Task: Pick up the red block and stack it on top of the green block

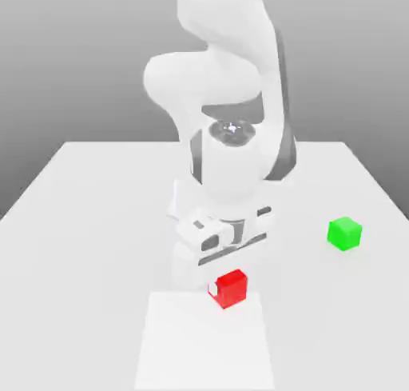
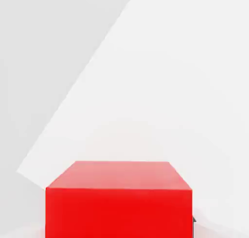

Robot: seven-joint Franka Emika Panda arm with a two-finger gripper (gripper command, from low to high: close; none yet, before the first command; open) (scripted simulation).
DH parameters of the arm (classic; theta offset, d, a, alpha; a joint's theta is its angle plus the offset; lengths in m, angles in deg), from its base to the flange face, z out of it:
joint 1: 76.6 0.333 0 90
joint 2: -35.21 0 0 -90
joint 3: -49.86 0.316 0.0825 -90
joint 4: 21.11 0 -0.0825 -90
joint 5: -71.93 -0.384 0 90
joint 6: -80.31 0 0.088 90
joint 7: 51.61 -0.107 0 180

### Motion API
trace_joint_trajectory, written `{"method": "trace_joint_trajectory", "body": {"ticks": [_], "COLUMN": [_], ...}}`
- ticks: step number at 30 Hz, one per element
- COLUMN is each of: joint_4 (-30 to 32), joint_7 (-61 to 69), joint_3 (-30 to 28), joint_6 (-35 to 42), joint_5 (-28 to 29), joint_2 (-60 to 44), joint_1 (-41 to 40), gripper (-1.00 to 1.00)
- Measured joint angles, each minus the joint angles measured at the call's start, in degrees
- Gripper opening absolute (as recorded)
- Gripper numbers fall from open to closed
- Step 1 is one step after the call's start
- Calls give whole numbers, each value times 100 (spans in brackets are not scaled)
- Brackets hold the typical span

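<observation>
- Two blocks are on the desk (image 1: 96, 221): one red block (image 1: 231, 289) and one green block (image 1: 344, 233), each a small plain cube of about the same size.
- One white arm (image 1: 228, 85) reaches down over the desk, with its hand low over the red block.
- The jaws (image 1: 221, 288) sit around the red block; a pale fingertip (image 1: 212, 289) touches the block's face on the exterior view's left, so they appear clenched on the red block.
- The red block lies at the near edge of the desk's middle, just at the far border of a brighter white patch (image 1: 204, 341) on the desk.
- Whether the red block rests on the desk or is slightly raised cannot be told.
- The green block stands well apart from the red one, toward the exterior view's right and a little farther back, with nothing touching it.
- Being a cube, the red block has no long axis; in the exterior view it sits turned, with one vertical edge toward the camera.
- In the hand view, the red block (image 2: 119, 205) sits close up, its top face level and one flat side square to the camera.
</observation>
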Motion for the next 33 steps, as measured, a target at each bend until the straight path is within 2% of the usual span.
{"method": "trace_joint_trajectory", "body": {"ticks": [6, 24, 33], "joint_4": [122, -152, -180], "joint_7": [-230, -3596, -4032], "joint_3": [203, 3075, 3402], "joint_6": [919, 1871, 1345], "joint_5": [-80, -1743, -1375], "joint_2": [1052, 1833, 1332], "joint_1": [175, 3261, 3096], "gripper": [-100, -100, -100]}}
